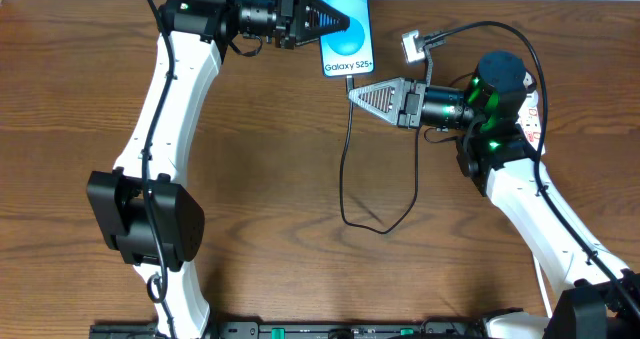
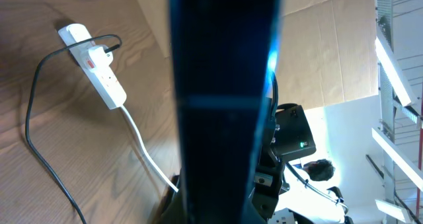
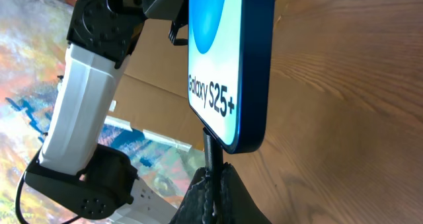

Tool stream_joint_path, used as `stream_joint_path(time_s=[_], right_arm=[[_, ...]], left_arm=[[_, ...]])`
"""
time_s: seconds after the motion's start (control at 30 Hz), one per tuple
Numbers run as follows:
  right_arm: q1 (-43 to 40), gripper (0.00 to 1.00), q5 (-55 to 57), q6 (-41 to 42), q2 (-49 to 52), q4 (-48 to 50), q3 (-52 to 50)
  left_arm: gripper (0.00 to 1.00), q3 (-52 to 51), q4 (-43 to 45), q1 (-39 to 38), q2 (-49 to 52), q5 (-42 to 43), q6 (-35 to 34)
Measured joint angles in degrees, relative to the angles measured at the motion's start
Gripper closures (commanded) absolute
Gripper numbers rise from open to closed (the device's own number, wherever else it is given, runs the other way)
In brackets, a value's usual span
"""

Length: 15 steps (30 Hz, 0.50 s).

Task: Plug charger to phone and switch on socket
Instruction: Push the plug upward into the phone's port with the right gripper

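The phone (image 1: 347, 19), its light blue screen facing up, is clamped in the left gripper (image 1: 338, 24), and the thin black charger (image 1: 344, 159), pinched by the right gripper (image 1: 358, 92), meets its bottom edge and loops over the desk (image 1: 250, 179) to the white socket (image 2: 99, 69).

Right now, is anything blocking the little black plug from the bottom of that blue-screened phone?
Nothing visible. The right end effector holds the thin black charger plug right at the bottom edge of the slim blue-screened smartphone.
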Motion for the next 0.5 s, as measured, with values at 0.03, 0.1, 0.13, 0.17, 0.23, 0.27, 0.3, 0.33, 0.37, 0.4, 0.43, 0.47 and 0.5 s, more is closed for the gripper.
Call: stream_joint_path(time_s=[0.03, 0.1, 0.13, 0.17, 0.23, 0.27, 0.3, 0.33, 0.37, 0.4, 0.43, 0.47, 0.5], right_arm=[[-0.04, 0.99, 0.0, 0.04, 0.0, 0.0, 0.0], [-0.24, 0.99, -0.02, 0.15, 0.0, 0.02, 0.0], [-0.42, 0.99, -0.09, 0.17, 0.0, 0.07, 0.0], [-0.5, 0.99, -0.15, 0.2, 0.0, 0.22, 0.0], [-0.55, 0.99, -0.2, 0.24, 0.0, 0.72, 0.0], [-0.55, 0.99, -0.22, 0.33, 0.0, 1.03, -0.02], [-0.55, 0.99, -0.2, 0.35, 0.0, 1.11, -0.02], [-0.59, 0.99, -0.22, 0.39, 0.0, 1.25, -0.02], [-0.59, 0.97, -0.22, 0.39, 0.0, 1.25, -0.02], [-0.61, 0.94, -0.24, 0.42, 0.0, 1.25, -0.02], [-0.63, 0.88, -0.24, 0.46, 0.0, 1.25, -0.02], [-0.7, 0.77, 0.46, 0.63, 0.0, 1.64, -0.02], [-0.81, 0.68, 1.2, 0.5, 0.0, 2.03, 0.02]], left_arm=[[0.93, 0.0, 0.0, 0.0, 0.02, 0.0, 0.0], [0.93, 0.0, 0.02, 0.0, 0.0, 0.0, 0.0], [0.93, 0.0, 0.07, 0.0, 0.02, 0.0, 0.0], [0.93, 0.0, 0.07, -0.02, 0.02, 0.0, 0.0], [0.93, 0.0, 0.04, 0.0, 0.02, 0.04, 0.0], [0.93, 0.0, 0.04, 0.0, 0.0, 0.07, 0.0], [0.93, 0.0, 0.02, -0.02, 0.02, 0.09, 0.0], [0.93, 0.0, 0.02, -0.02, 0.02, 0.13, -0.02], [0.93, 0.0, 0.04, -0.02, 0.02, 0.17, -0.02], [0.93, 0.0, 0.04, -0.07, 0.02, 0.2, 0.0], [0.93, 0.0, 0.04, -0.15, 0.02, 0.2, -0.02], [0.93, 0.0, -0.13, -0.31, 0.02, 0.33, 0.0], [0.93, 0.0, -0.48, -0.55, 0.02, 0.59, 0.02]])
